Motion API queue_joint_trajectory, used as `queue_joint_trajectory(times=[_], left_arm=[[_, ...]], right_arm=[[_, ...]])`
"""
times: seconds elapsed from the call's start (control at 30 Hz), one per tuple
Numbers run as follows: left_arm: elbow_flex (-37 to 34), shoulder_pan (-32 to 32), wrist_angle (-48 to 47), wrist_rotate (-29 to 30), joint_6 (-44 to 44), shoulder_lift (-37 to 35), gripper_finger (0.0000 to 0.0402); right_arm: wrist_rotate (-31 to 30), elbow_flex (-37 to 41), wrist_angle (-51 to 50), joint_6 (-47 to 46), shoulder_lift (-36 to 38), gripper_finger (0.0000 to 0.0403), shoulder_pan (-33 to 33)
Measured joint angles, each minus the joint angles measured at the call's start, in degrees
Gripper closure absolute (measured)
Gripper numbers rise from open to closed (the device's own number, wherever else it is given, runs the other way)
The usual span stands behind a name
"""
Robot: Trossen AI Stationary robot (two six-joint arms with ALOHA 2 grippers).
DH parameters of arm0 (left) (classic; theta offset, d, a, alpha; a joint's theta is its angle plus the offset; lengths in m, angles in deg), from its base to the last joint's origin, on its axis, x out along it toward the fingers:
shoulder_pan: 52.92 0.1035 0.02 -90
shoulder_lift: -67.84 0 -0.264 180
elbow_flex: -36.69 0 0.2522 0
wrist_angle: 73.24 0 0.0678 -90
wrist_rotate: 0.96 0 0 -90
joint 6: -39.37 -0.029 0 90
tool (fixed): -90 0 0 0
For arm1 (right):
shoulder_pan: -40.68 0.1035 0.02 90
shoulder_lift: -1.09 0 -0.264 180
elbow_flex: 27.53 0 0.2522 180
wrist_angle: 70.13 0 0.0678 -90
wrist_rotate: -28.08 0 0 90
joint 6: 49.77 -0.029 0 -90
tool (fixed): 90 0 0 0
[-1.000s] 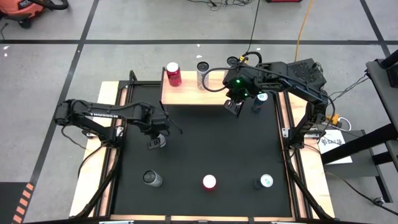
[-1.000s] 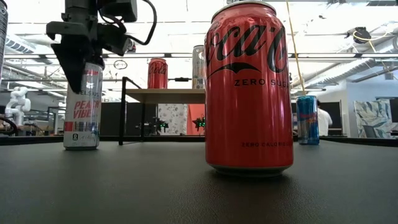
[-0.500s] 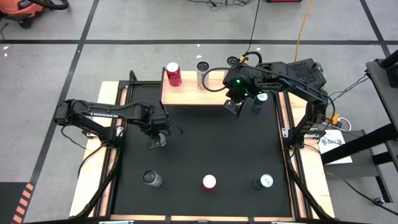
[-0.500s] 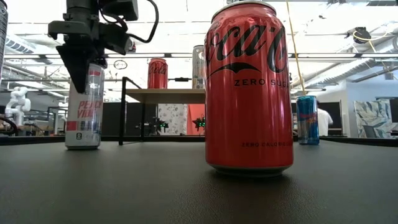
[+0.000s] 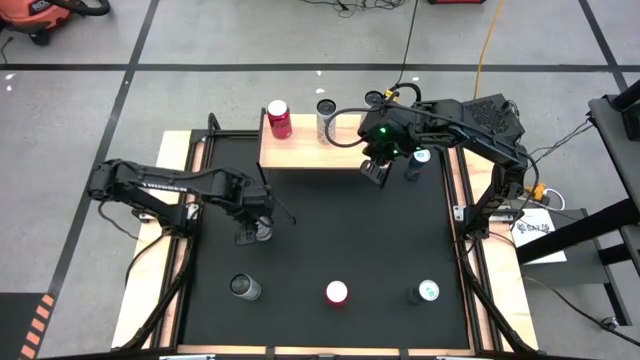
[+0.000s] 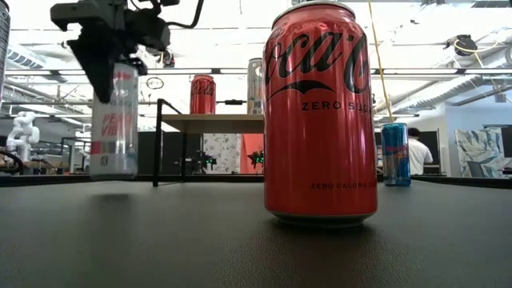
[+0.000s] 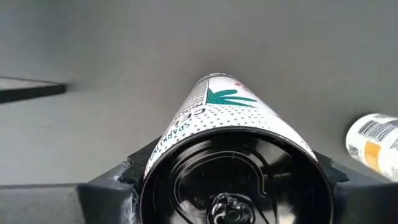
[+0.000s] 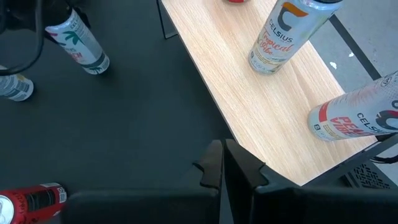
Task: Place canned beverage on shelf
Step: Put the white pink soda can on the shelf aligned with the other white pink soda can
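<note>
Left gripper [image 5: 257, 232] is seen over the left-centre of the black mat [image 5: 330, 230]; its jaws are closed partway around a slim white Celsius can [image 6: 114, 120], gripped near the top; in the low view the can is held upright and lifted clear of the mat, with a shadow beneath it; from the left wrist view the can's dark lid [image 7: 233, 180] is seen between the two fingers [image 7: 115, 186], body pointing down at the mat.

Right gripper [image 5: 376, 172] is parked just off the front edge of the shelf [image 5: 300, 152], near its right end; jaws are fully closed, nothing held; in the right wrist view the two fingers [image 8: 214, 167] are pressed together over the mat beside the shelf edge.

Shelf is set at the far side of the table [image 5: 150, 280]; light wood top on black legs; three cans are stood on it: a red Coca-Cola can [image 5: 279, 118] toward the left, a silver Celsius can [image 5: 327, 120] just right of it, a white Celsius can near the right end, apart from each other.

Near the shelf's right end, the white Celsius can [image 8: 357, 118] is visible in the right wrist view.

Along the near side of the mat three more cans are stood, well apart: a pale can [image 5: 245, 288] left, a Coca-Cola Zero Sugar can [image 6: 320, 116] centre, a blue Red Bull can [image 6: 395, 154] right.

A person [image 6: 416, 152] is visible in the room behind the table.
</note>
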State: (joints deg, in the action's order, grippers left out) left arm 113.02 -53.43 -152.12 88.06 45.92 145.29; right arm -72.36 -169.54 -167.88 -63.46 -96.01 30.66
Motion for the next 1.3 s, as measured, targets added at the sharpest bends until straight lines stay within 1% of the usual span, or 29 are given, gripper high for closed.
queue_joint_trajectory(times=[0.43, 0.8, 0.9, 1.0, 1.1, 1.23, 1.3], left_arm=[[8.7, 0.0, -0.3, 0.8, -3.4, 0.0, 0.0155], [14.7, 0.1, 0.0, 1.1, -6.6, -0.1, 0.0155], [15.0, 0.1, -0.1, 1.2, -7.3, -0.1, 0.0155], [15.1, 0.1, -0.1, 1.3, -7.9, -0.1, 0.0155], [15.1, 0.1, 0.1, 1.3, -8.5, -0.1, 0.0155], [15.1, 0.1, 0.1, 1.3, -8.5, -0.1, 0.0155], [15.1, 0.1, 0.0, 1.3, -8.4, -0.1, 0.0155]], right_arm=[[0.1, 0.0, -0.5, 0.9, -0.6, 0.0403, 0.0], [0.7, 0.0, -0.7, 2.4, -5.0, 0.0403, 0.8], [2.7, 0.0, -0.7, 1.6, -5.9, 0.0403, 0.7], [6.5, 0.0, 0.3, 1.5, -6.6, 0.0403, 0.7], [10.4, 0.0, 0.9, 3.9, -7.0, 0.0403, 0.7], [10.7, 0.0, 1.2, 8.6, -7.8, 0.0403, 1.4], [10.8, 0.0, 1.5, 9.1, -8.2, 0.0400, 1.7]])
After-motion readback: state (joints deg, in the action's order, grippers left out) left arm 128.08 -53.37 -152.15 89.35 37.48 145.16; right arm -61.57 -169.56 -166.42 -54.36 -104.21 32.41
